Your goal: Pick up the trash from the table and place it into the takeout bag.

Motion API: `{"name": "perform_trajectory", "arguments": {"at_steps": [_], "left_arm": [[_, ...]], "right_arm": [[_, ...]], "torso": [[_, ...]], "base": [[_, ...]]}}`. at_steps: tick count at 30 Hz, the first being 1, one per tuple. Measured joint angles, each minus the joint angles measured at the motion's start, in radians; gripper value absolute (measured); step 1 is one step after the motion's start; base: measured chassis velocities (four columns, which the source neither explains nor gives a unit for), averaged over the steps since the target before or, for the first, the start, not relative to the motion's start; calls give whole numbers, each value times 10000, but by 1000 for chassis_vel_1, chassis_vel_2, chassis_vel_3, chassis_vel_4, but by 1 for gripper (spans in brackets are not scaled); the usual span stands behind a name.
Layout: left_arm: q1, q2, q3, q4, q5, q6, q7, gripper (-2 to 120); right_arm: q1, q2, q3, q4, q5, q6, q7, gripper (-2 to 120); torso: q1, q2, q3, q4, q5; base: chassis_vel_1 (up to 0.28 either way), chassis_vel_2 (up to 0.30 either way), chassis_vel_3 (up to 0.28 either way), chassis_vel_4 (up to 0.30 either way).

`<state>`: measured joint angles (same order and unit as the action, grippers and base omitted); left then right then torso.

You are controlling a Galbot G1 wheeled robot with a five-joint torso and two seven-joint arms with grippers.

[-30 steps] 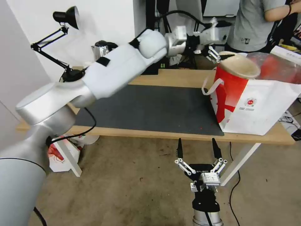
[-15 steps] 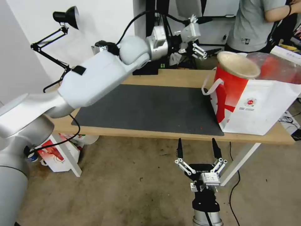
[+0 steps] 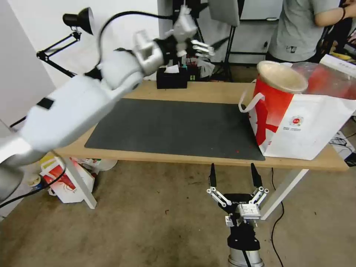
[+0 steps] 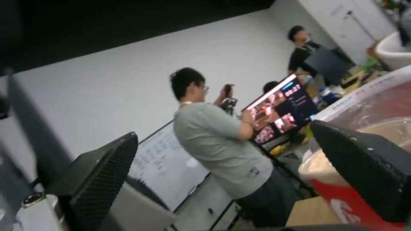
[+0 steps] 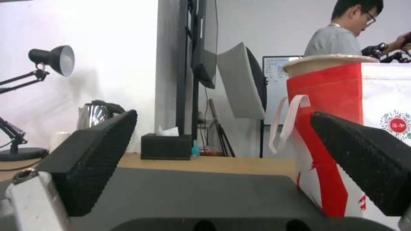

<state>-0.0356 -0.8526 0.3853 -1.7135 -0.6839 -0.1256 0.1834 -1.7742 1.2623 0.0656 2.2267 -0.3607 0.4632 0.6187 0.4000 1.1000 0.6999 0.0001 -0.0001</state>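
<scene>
The takeout bag [image 3: 301, 126] stands on the table [image 3: 207, 92] at its right end, red side panel facing the mat. A beige paper-pulp bowl [image 3: 282, 76] rests tilted in the bag's mouth, beside a wide bowl with red contents [image 3: 326, 78]. My left gripper [image 3: 203, 48] hangs open and empty high over the table's back edge, well left of the bag. In the left wrist view, the left gripper [image 4: 222, 131] faces past the beige bowl [image 4: 321, 163]. My right gripper [image 3: 233, 175] is parked open in front of the table; the right wrist view shows the bag [image 5: 338, 106].
A black tissue box [image 3: 171, 78] sits at the table's back edge, under the left gripper. A desk lamp [image 3: 78, 20] is at the back left. A dark grey mat [image 3: 178, 126] covers the table's middle. A smaller crayfish-print bag [image 3: 65, 181] lies under the table.
My left arm has swung up and to the left, away from the beige bowl's rim. The bowl stays in the bag's mouth. The right arm has not moved.
</scene>
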Motion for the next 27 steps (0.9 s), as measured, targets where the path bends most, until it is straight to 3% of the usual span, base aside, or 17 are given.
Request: {"name": "perform_trajectory", "arguments": {"at_steps": [7, 12, 27], "left_arm": [[2377, 608, -1593, -1202, 200, 120, -618, 100], [3459, 683, -2470, -1559, 403, 149, -704, 100], [7167, 15, -5597, -2421, 1299, 144, -1211, 100]], "right_arm": [[0, 0, 1, 0, 0, 0, -1, 100], [0, 0, 0, 0, 0, 0, -1, 100], [0, 0, 1, 0, 0, 0, -1, 100]], "torso": [[-2, 0, 0, 1, -1], [-2, 0, 0, -1, 2], [-1, 0, 1, -1, 2]], "base": [[0, 0, 0, 0], [0, 0, 0, 0], [0, 0, 0, 0]]}}
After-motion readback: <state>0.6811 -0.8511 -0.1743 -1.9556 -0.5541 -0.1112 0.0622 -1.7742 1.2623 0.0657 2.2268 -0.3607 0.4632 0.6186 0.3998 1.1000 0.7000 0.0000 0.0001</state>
